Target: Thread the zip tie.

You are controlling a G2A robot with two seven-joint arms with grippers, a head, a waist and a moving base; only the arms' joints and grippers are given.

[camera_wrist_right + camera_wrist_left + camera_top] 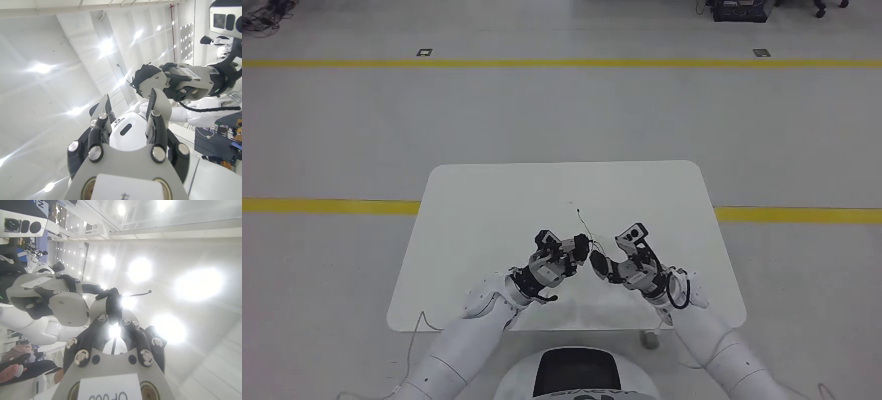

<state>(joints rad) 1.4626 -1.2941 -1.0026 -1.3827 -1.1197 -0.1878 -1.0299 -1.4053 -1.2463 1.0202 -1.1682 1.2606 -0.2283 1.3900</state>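
Note:
A thin black zip tie [583, 222] sticks up from my left gripper [578, 247], which is raised over the front middle of the white table [482, 210]. In the left wrist view the left gripper [112, 294] is shut on the zip tie [137, 294], whose small head points away from the fingers. A second stretch of the tie hangs back between the finger links. My right gripper [600, 263] is close beside the left one, open, its ribbed pads [151, 102] spread with nothing between them. The right wrist view has the left gripper [139, 81] just past those pads, the tie [122, 71] rising from it.
The table's far half and both sides are bare. Grey floor with yellow lines [332, 206] surrounds the table.

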